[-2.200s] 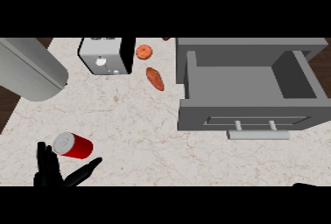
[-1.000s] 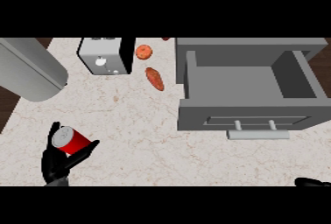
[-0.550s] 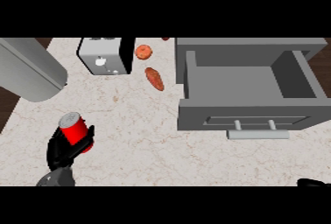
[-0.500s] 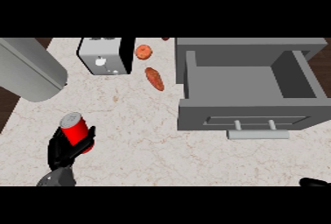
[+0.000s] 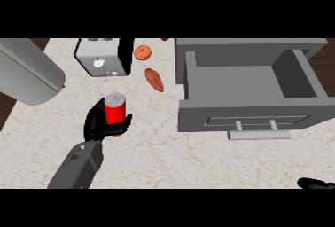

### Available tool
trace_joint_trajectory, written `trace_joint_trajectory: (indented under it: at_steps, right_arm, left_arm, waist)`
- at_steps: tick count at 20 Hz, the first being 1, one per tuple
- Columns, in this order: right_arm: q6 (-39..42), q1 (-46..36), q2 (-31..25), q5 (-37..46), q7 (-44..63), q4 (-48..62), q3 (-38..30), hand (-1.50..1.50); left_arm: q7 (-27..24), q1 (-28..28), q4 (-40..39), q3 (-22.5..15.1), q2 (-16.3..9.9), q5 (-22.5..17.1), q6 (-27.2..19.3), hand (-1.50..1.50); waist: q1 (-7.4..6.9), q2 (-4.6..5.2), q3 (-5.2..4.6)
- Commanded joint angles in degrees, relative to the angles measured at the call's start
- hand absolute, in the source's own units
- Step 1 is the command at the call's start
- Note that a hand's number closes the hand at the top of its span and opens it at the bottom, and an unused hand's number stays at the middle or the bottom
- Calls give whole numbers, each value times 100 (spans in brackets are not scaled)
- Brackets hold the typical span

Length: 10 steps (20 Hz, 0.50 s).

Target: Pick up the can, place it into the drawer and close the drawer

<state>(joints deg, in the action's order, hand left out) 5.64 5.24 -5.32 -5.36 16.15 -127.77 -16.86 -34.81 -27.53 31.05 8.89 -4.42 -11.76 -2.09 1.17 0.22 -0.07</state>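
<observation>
A red can [image 5: 116,111] with a grey top is held upright above the counter at centre left. My left hand [image 5: 100,126] is curled round its lower part, so its base is hidden. To its right stands the grey drawer [image 5: 248,91], pulled open, with a bar handle [image 5: 259,135] on its front and nothing visible inside. Only a black tip of my right hand [image 5: 317,183] shows at the lower right edge; whether its fingers are open or shut is not visible.
A toaster [image 5: 101,56] stands at the back. Beside it lie a sweet potato [image 5: 153,79] and a round orange fruit [image 5: 142,52]. A large grey cylinder [image 5: 25,70] stands at the far left. The marble counter [image 5: 177,155] stretches in front.
My left hand closed round the can, lifted it off the counter and carried it up and to the right, toward the drawer. The drawer has not moved.
</observation>
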Motion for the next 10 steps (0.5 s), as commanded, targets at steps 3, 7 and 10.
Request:
trace_joint_trajectory:
  at_steps: [3,7,10]
  right_arm:
    - [-109,-30,99,155,-93,9,26,-150]
    - [-47,127,-15,-57,313,-374,-111,-150]
    - [139,387,53,-81,-326,-56,-293,-150]
  left_arm:
    - [90,-661,-260,-104,128,72,269,150]
    - [767,-772,297,-300,47,163,152,150]
    - [1181,-993,918,-502,254,275,-263,150]
  waist:
    - [-64,-13,5]
    - [-82,-30,7]
    - [-97,-42,11]
